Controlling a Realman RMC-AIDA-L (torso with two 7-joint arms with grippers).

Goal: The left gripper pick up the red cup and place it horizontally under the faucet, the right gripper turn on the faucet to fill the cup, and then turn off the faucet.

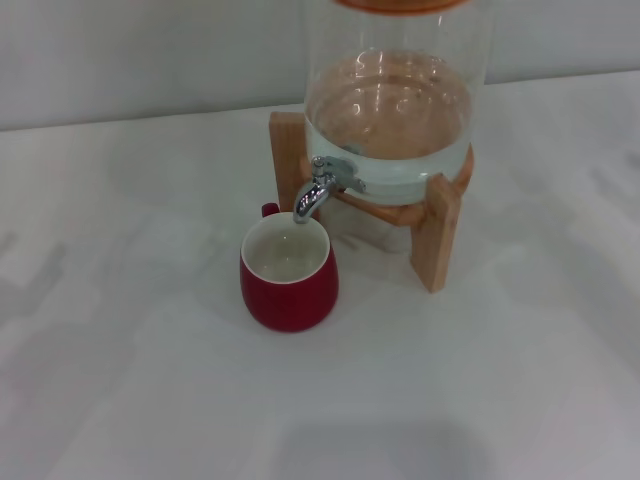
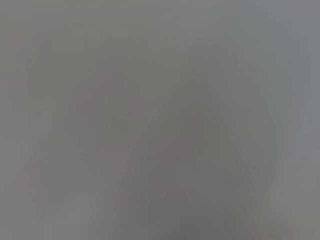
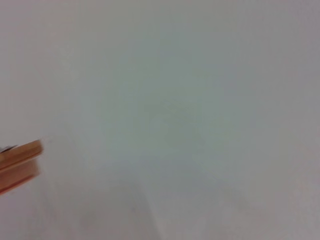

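Observation:
In the head view the red cup (image 1: 289, 272) stands upright on the white table, its cream inside showing and its small handle at the back left. Its mouth sits right under the spout of the chrome faucet (image 1: 322, 186), which is fitted to a large clear glass jar (image 1: 390, 110) holding water on a wooden stand (image 1: 437, 232). No water stream shows at the spout. Neither gripper shows in any view. The left wrist view shows only a plain grey surface. The right wrist view shows the white surface and a corner of the wooden stand (image 3: 20, 162).
The white table (image 1: 130, 350) spreads around the cup and stand, with a pale wall behind. A faint shadow lies on the table near the front edge.

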